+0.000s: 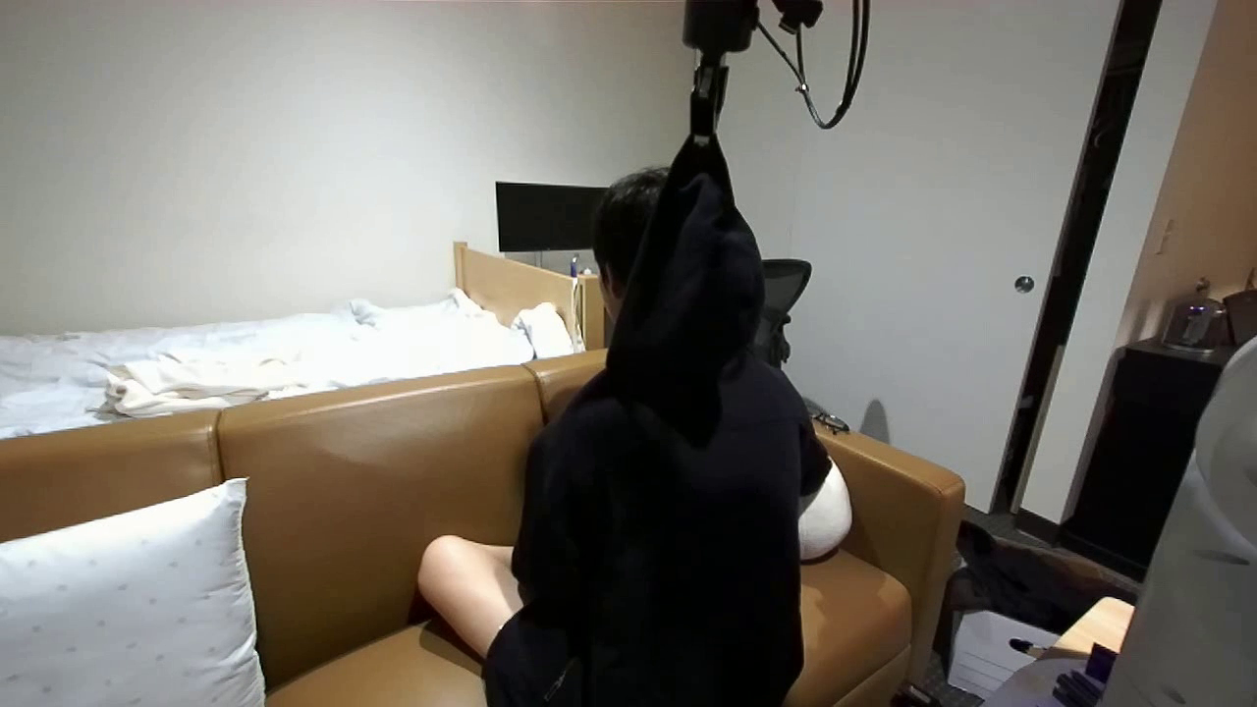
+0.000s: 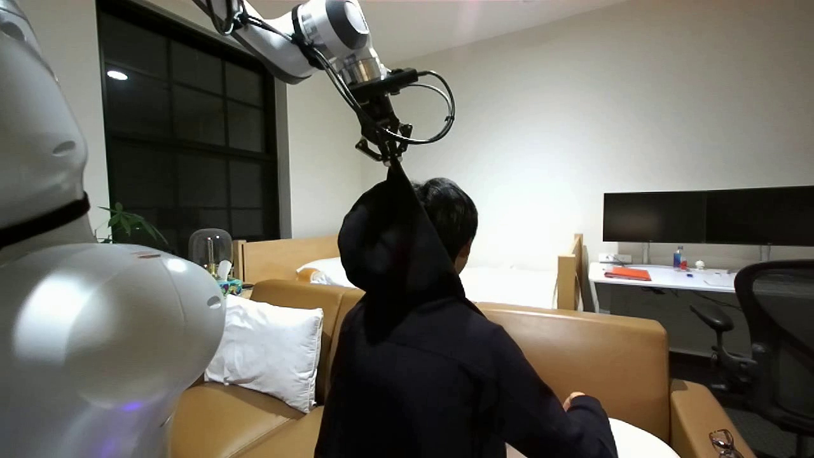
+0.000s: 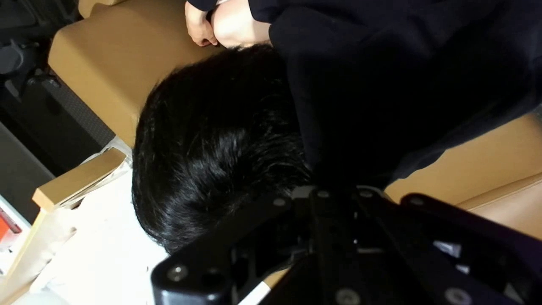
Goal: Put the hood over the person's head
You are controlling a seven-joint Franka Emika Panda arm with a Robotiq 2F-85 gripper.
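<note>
Your closed gripper (image 2: 393,159) pinches the hood (image 2: 388,248), which may slip if overpulled toward the head (image 3: 216,152), wrist-view ten o'clock.

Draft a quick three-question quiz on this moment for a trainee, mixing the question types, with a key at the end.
1. Multiple choice: what do the fingers grip?
a) a sleeve
b) the hood
c) the white pillow

2. True or false: the hood already covers the top of the person's head.

3. Fill in the blank: in an exterior view, the glasses rest on the ____ of the brown sofa.

Key:
1. b
2. False; the dark hair on top shows uncovered in the wrist view.
3. armrest
</note>
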